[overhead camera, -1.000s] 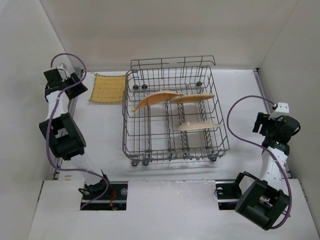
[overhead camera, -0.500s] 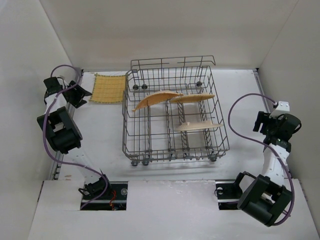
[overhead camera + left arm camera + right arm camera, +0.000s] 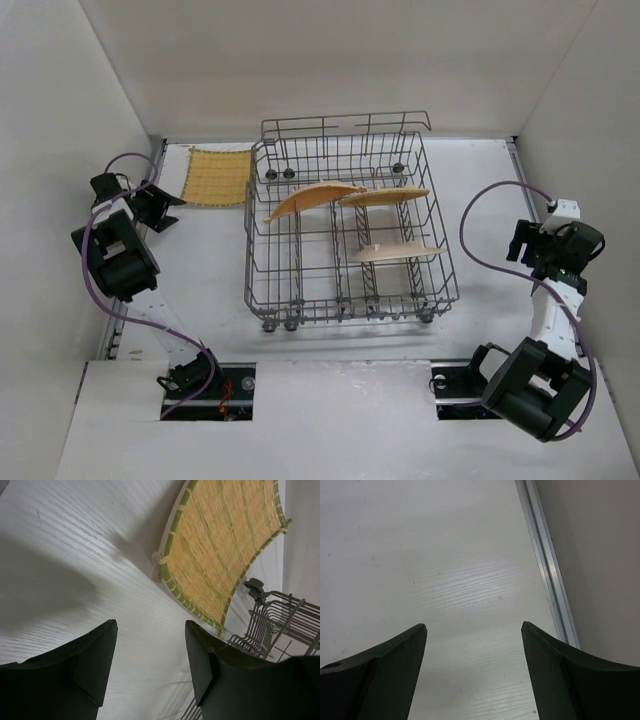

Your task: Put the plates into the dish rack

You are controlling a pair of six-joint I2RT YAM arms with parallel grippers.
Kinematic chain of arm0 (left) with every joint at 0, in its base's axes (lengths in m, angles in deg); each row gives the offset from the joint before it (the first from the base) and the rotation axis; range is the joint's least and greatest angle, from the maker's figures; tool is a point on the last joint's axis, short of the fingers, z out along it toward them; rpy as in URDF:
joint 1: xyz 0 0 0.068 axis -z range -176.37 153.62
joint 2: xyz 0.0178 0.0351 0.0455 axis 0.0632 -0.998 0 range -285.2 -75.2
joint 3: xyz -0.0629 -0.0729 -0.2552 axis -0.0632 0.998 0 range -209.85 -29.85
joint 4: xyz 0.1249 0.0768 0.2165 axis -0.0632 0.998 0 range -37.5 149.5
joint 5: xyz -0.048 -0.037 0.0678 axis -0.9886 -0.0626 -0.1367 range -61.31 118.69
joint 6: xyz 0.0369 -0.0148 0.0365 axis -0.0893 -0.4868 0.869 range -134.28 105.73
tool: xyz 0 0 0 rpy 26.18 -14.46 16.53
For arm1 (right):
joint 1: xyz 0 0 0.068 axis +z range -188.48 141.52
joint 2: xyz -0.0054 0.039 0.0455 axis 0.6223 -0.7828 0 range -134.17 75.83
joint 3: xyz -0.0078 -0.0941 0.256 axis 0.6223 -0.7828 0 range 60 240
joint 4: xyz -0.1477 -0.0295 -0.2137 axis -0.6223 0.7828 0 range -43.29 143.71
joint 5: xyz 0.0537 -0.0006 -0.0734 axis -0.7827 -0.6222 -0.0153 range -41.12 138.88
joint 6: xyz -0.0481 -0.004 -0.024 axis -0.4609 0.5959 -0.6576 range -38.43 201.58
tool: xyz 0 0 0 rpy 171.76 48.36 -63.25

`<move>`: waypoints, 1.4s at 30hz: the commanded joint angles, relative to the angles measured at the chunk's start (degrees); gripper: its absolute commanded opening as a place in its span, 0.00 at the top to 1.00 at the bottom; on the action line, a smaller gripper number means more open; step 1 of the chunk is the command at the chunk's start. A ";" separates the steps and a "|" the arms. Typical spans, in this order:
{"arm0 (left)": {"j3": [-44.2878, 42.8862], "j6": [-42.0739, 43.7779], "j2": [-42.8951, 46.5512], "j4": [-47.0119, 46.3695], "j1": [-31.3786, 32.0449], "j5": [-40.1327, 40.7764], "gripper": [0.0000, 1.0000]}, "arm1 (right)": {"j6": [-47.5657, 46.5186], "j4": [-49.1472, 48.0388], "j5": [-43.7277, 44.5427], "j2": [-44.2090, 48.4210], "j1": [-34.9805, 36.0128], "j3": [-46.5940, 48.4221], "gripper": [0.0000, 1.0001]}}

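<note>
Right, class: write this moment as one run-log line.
dish rack: three plates inside | yellow plate: flat on table, left of rack | left hand: open, near it | right hand: open, empty, over table

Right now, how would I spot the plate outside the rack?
Find the large grey wire dish rack mid-table. Off its far-left corner lies a yellow squarish woven plate. It alone is flat on the tabletop; the other plates sit inside.
</note>
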 commanded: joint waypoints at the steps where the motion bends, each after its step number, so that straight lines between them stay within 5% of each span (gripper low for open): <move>1: -1.16 -1.90 -1.24 -3.28 -0.48 -1.72 0.47 | 0.04 0.46 -0.28 -0.60 0.44 3.39 0.18; 11: -4.50 -5.24 -7.39 -7.41 1.27 -2.51 0.43 | -0.13 2.83 -0.37 -3.24 0.53 5.59 0.17; 22: -6.88 -9.72 -13.81 -12.86 4.09 -6.64 0.17 | -0.83 4.68 -1.16 -5.70 0.26 7.26 0.16; 31: -9.86 -13.15 -19.00 -13.04 5.58 -5.86 0.11 | -1.19 6.87 -1.42 -7.46 0.44 8.93 0.16; 34: -10.92 -13.41 -20.49 -13.30 6.20 -5.68 0.19 | -1.63 7.49 -1.42 -8.25 0.53 9.45 0.17; 38: -11.80 -13.86 -21.55 -14.18 7.78 -7.08 0.52 | -1.72 7.75 -1.42 -8.60 0.53 9.72 0.16; 42: -12.06 -13.86 -21.64 -14.62 9.09 -6.73 0.70 | -1.72 8.02 -1.42 -8.69 0.53 9.81 0.16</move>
